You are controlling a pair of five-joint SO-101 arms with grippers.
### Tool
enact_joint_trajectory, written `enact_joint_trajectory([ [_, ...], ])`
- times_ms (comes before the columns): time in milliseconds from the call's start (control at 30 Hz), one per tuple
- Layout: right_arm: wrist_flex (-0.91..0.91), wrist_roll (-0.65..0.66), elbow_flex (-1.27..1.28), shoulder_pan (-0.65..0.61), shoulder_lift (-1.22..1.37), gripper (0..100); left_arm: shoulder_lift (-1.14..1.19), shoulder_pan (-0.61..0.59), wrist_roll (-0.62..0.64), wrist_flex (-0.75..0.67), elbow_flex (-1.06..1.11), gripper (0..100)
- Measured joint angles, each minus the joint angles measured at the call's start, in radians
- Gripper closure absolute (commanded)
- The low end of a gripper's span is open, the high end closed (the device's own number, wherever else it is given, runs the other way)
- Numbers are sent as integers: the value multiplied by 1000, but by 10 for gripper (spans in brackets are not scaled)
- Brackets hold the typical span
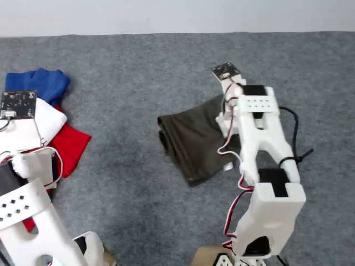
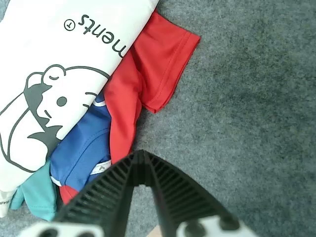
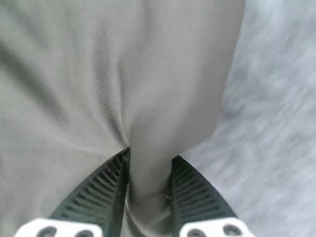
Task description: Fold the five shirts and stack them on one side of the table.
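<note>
Left wrist view: jaws closed empty, lettered shirt [image 2: 59, 49] | right jaws clamp olive shirt [image 1: 188, 144]

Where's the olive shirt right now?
High view: the olive shirt lies mid-table under the right arm, a fold pinched by the right gripper, far from the shirt pile at the left edge.

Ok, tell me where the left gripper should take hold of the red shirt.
Grip the red shirt by its hemmed flap, which sticks out flat onto the bare mat. Come from the open mat side: the white shirt overlaps much of the rest, so that edge is probably the freest.
</note>
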Motion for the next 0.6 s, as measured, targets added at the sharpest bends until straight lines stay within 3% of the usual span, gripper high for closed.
enact_joint_trajectory([
  [300, -178, 417, 0, 51, 3, 990, 0, 0, 0, 0, 0, 996],
  [367, -183, 460, -28, 51, 31, 973, 0, 0, 0, 0, 0, 996],
  [467, -176, 488, -66, 51, 52, 863, 0, 0, 0, 0, 0, 996],
  [600, -92, 471, -115, 60, 52, 797, 0, 0, 0, 0, 0, 996],
])
